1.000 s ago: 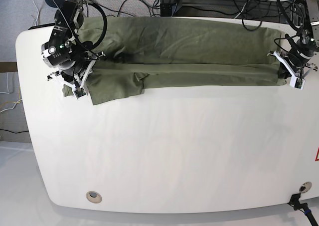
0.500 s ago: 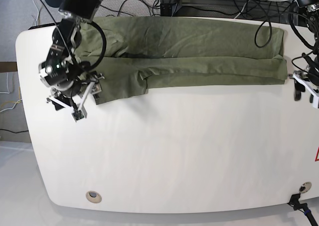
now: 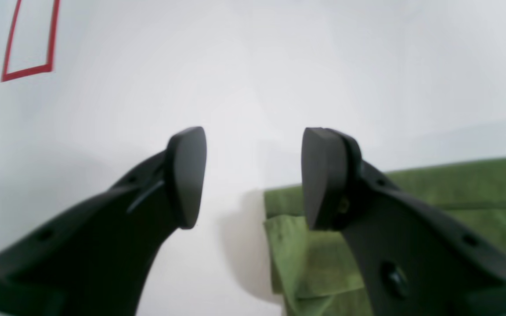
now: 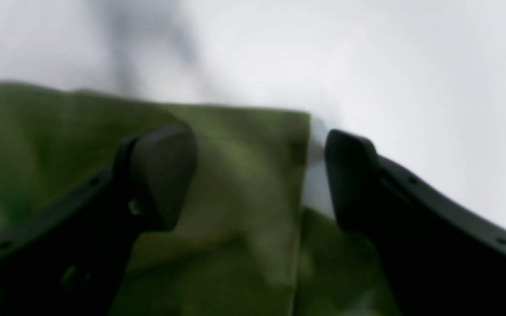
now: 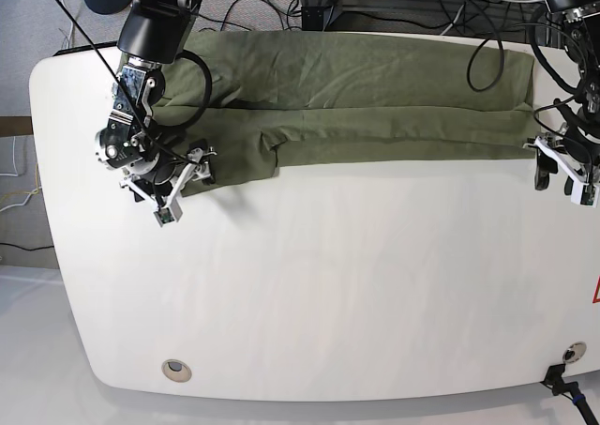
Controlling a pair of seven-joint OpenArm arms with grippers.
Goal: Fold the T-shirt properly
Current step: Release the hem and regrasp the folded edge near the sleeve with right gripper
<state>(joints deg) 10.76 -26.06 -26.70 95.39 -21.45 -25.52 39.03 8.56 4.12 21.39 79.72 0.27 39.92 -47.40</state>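
While the olive-green cotton T-shirt [image 5: 356, 97] lies folded into a long band along the far edge of the white rounded worktop [image 5: 319, 284], I have both grippers released and holding nothing. My left gripper [image 5: 563, 170] hangs just off the band's end near the far corner, fingers [image 3: 187, 175] spread over bare worktop. My right gripper [image 5: 178, 186] hovers over the other end, fingers [image 4: 160, 175] apart above the cloth.
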